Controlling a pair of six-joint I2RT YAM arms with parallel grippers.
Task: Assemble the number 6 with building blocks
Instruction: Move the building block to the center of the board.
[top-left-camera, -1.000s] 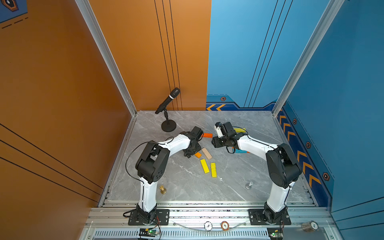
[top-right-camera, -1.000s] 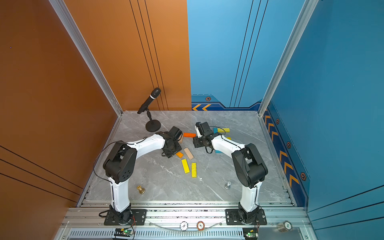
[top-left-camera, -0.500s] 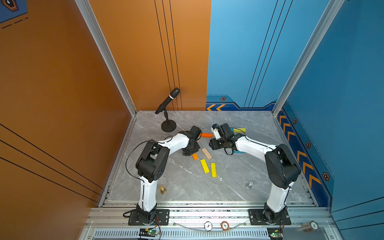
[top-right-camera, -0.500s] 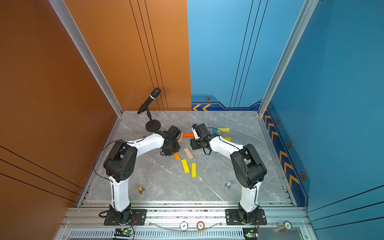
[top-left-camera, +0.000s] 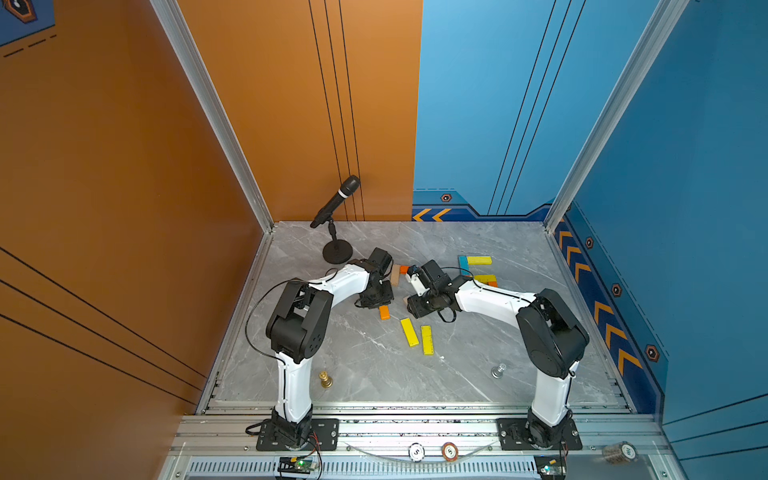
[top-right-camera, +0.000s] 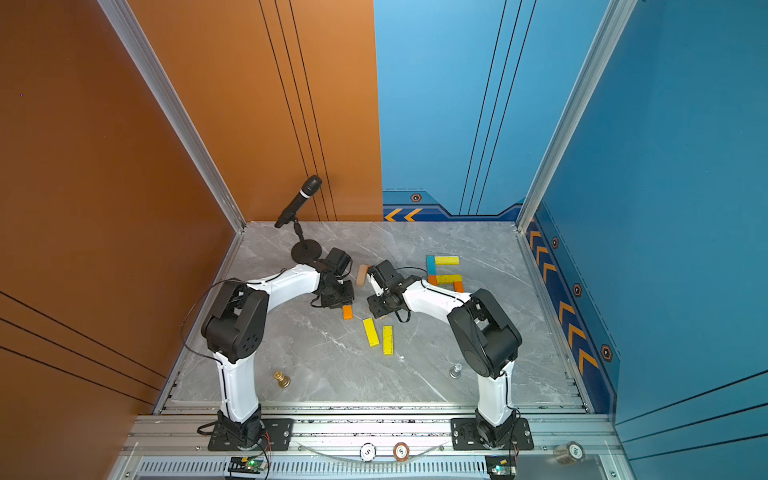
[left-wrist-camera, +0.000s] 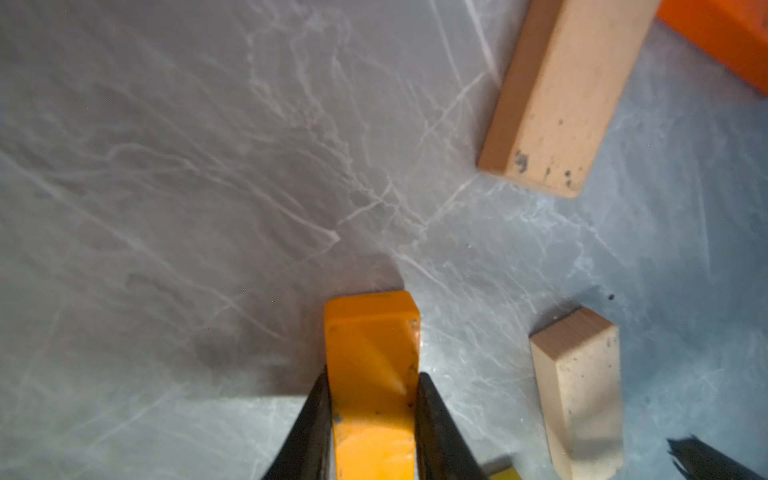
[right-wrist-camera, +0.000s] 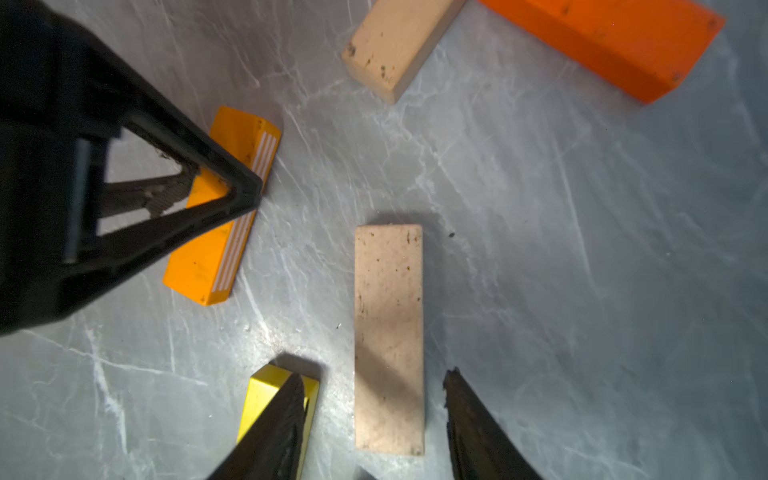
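1. Roughly, the 6 seems built. Several laid blocks (top-right-camera: 447, 260) form its top and middle, well away from both grippers' fingers, and the lower loop is missing.
2. Left gripper (left-wrist-camera: 372, 376) is clenched on an orange block (left-wrist-camera: 372, 332), pinched between its fingers.
3. Right gripper (right-wrist-camera: 374, 376) stands parted. A pale wood block (right-wrist-camera: 388, 291) lies ungrasped between its fingers, and a yellow block (right-wrist-camera: 259, 390) sits just outside one.
4. No containers show.

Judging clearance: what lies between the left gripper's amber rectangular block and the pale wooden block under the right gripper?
Only bare grey marble tabletop, per right wrist view.
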